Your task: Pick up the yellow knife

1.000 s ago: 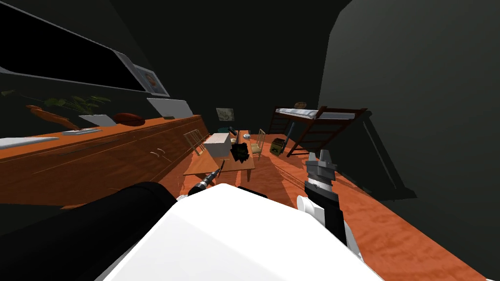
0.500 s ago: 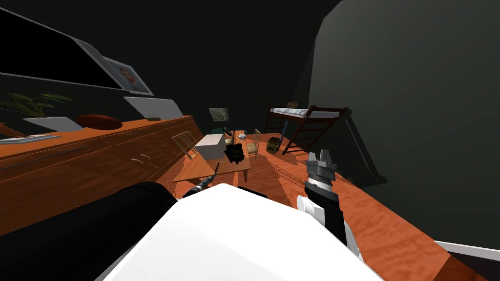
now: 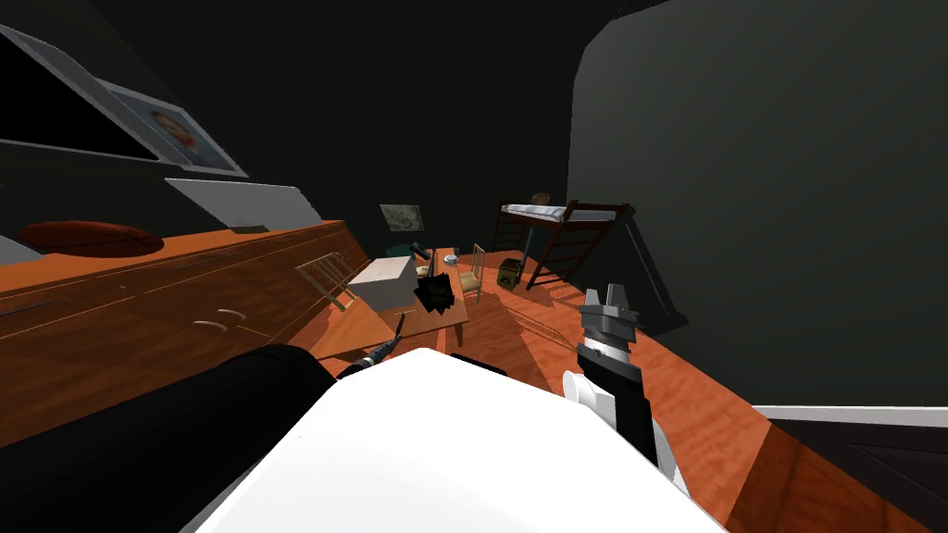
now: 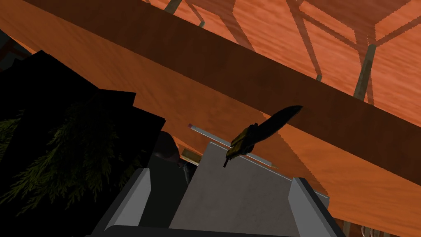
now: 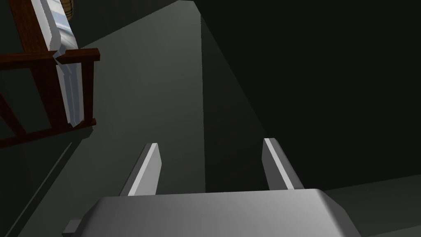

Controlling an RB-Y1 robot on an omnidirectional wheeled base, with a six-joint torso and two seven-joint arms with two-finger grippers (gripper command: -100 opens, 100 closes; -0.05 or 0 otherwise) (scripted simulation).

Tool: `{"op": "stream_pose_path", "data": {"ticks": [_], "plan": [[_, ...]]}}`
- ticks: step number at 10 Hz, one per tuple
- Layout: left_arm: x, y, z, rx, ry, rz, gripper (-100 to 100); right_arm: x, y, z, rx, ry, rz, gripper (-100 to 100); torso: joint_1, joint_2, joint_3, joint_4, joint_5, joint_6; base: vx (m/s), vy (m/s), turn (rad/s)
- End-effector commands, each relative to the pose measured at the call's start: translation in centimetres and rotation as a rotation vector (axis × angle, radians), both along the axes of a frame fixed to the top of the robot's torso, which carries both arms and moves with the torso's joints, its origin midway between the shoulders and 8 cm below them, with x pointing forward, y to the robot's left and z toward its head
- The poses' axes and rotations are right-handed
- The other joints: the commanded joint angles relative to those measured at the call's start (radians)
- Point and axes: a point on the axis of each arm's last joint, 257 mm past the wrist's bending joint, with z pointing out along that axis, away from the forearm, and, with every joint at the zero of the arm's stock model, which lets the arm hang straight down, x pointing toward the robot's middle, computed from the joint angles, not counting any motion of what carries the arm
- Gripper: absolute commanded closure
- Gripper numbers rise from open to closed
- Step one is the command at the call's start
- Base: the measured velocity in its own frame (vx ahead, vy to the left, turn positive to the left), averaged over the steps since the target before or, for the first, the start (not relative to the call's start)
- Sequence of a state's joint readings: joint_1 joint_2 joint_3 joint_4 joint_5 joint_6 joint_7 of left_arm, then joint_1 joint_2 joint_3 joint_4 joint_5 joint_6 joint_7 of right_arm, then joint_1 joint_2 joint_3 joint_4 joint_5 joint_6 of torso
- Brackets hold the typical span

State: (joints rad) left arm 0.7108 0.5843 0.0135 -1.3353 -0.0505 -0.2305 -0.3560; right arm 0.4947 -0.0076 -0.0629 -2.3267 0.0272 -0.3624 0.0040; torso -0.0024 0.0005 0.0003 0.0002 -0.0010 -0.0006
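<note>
The knife [image 4: 258, 135] has a yellow handle and a dark blade. It lies just past the near edge of a grey box [image 4: 234, 197], beside a thin grey rod [image 4: 213, 138] on the orange table [image 4: 164, 94]. My left gripper [image 4: 220, 176] is open, short of the knife, with the box's top between its fingers. In the head view the left gripper [image 3: 399, 325] reaches over the near edge of the table [image 3: 347, 335] toward the grey box [image 3: 382, 282]. My right gripper [image 3: 606, 303] is held up to the right, open and empty.
A dark leafy plant [image 3: 434, 291] stands on the table next to the box, close beside my left gripper [image 4: 61, 156]. A long orange cabinet [image 3: 167, 296] runs along the left. Chairs [image 3: 324, 276] stand at the table, with a bunk bed [image 3: 555, 227] beyond it.
My view has swung to the right, so cabinet, table and bed have slid leftward in the head view. My left arm has shifted to the left; my right arm keeps the same pose.
</note>
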Motion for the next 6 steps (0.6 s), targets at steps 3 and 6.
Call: {"op": "stream_pose_path", "data": {"ticks": [3,6], "plan": [[-3.9,3.5,-2.3,0.058,0.129,0.032,-100,0.0,0.0,0.0,0.000,0.000,0.000,0,0.000,0.000,0.000,0.000,0.000,-0.001,0.039,-0.036,-0.203],[-6.7,6.3,-3.1,0.104,0.217,0.056,-100,0.0,0.0,0.0,0.000,0.000,0.000,0,0.000,0.000,0.000,0.000,0.000,-0.001,0.034,-0.033,-0.176]]}}
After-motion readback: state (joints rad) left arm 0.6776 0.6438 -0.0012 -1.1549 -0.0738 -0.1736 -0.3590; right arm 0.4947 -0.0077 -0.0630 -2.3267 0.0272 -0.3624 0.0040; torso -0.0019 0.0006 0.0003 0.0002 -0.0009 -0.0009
